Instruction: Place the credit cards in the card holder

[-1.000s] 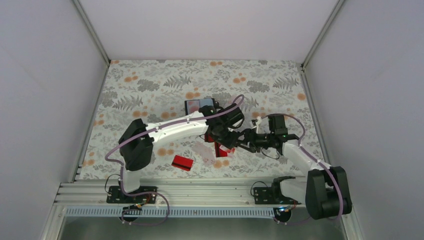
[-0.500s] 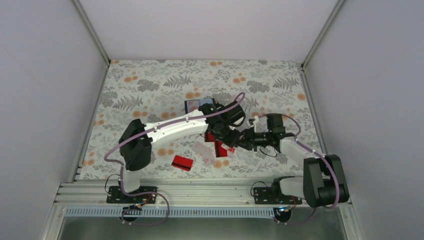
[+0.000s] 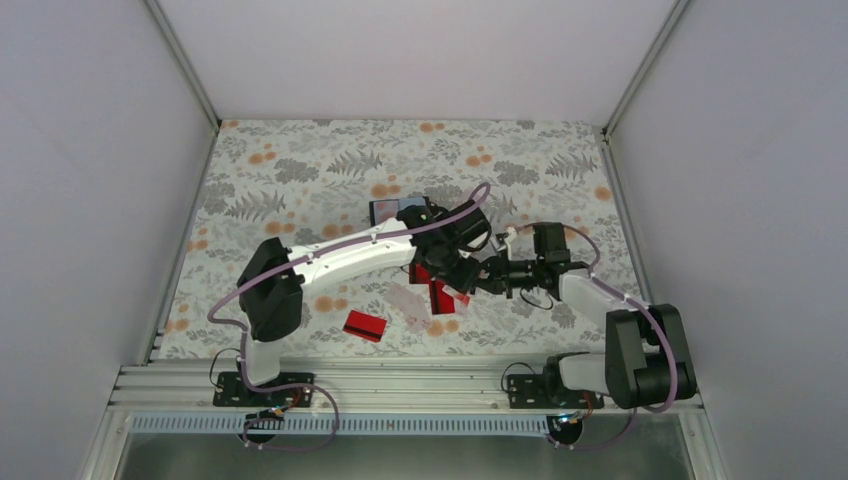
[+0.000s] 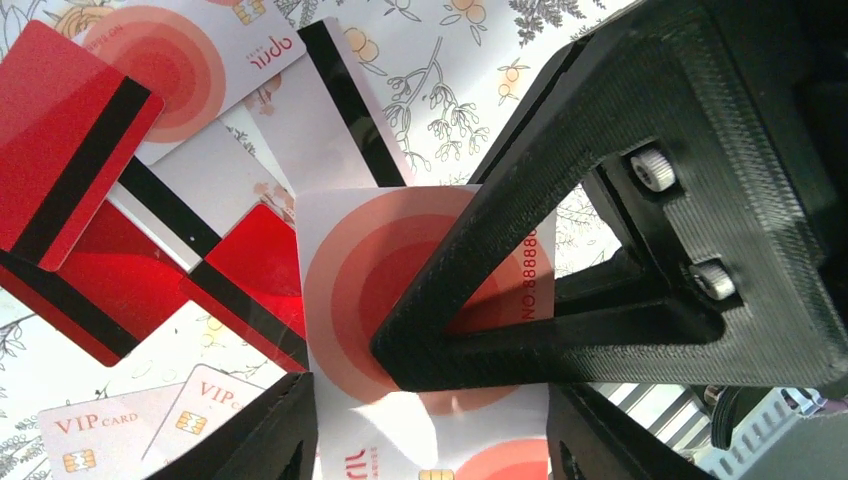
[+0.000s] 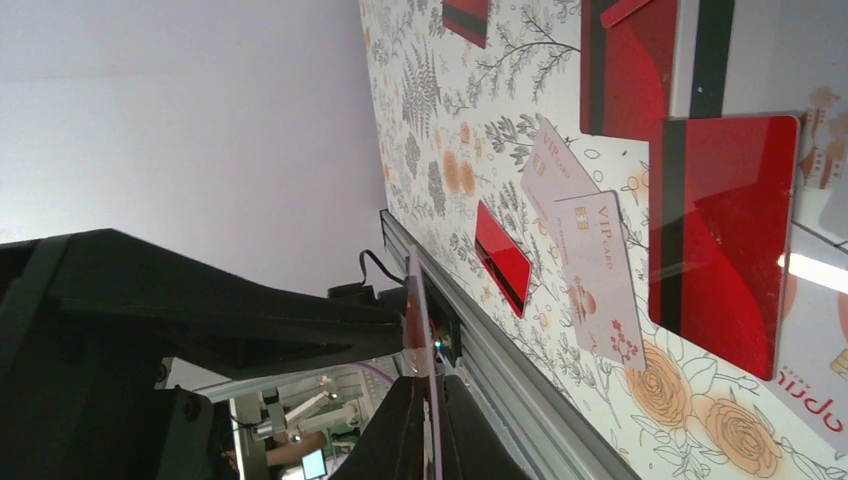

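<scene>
You had the pick-up in hand: the right gripper [image 3: 480,278] was clamped on one whitish card [image 4: 350,290] above the credit cards [image 3: 435,297] near the table's [image 3: 300,170] near edge; the left gripper [image 4: 430,440] was half-open, holding the same card by its edges; next came carrying the card to the card holder [image 3: 392,211] mid-table.

Glossy credit cards [image 5: 725,230]; probably plastic

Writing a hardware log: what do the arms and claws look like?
The left arm and right arm: white links, black joint housings, a purple cable along each. The left claw and right claw: black ribbed printed plastic; the right finger is an open triangle with silver screws.
</scene>
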You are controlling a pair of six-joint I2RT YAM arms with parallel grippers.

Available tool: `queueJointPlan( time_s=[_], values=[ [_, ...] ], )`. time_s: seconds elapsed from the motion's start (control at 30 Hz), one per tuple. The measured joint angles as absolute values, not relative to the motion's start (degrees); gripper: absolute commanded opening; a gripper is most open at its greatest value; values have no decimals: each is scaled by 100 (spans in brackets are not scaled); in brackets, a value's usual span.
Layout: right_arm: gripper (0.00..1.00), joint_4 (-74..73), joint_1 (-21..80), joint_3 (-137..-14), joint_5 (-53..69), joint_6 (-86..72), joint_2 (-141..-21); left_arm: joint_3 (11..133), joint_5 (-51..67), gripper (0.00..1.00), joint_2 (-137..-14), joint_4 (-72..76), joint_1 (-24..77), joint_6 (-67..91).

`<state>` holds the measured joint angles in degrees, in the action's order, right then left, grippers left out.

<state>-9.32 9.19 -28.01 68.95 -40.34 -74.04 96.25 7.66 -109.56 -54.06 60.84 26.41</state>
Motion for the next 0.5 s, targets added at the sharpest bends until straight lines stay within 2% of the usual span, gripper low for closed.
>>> queueJointPlan(
  time_s=[0.5],
  values=[
    [4,-832,908,-2875,7081,-4027,-7063,9730,908,90,-10956,-5419,6069,2641]
  ],
)
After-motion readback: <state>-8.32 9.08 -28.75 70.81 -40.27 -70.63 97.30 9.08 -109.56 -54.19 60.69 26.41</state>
